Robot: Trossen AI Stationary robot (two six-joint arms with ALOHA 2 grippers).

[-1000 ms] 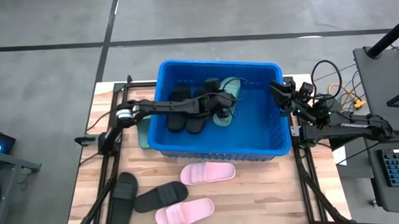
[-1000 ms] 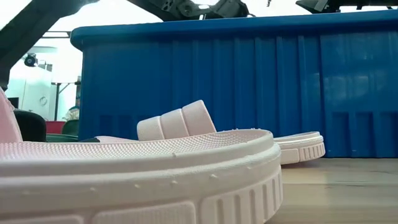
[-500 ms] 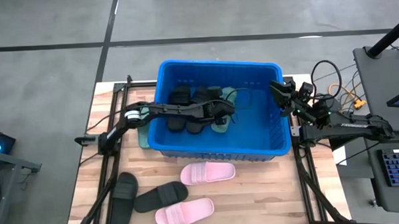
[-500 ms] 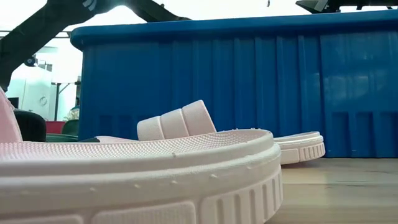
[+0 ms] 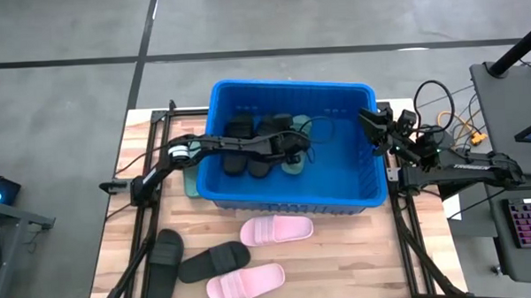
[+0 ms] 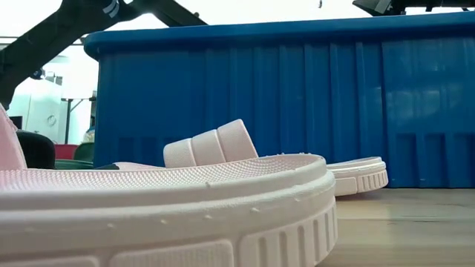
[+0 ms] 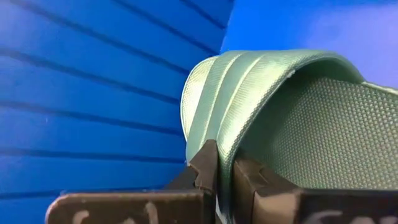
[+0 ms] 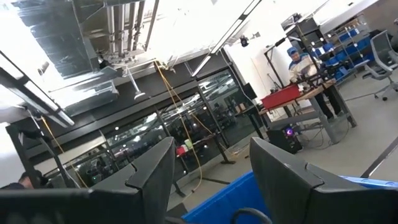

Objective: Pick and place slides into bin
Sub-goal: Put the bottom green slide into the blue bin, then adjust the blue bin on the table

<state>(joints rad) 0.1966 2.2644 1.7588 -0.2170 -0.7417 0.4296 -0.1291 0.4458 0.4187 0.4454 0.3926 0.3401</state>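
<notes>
Lowered since a second ago, your left hand (image 5: pixel 294 150) now sits deep inside the blue bin (image 5: pixel 356 197), fingers clamped on the strap edge of a green slide (image 7: pixel 292 118) resting on the bin floor beside black slides (image 5: pixel 246 143). Your right hand (image 5: pixel 371 123) waits over the bin's right rim, fingers apart. On the worktop (image 5: pixel 358 261) near the bin: two pink slides (image 5: pixel 276 229), two black slides (image 5: pixel 214 260).
</notes>
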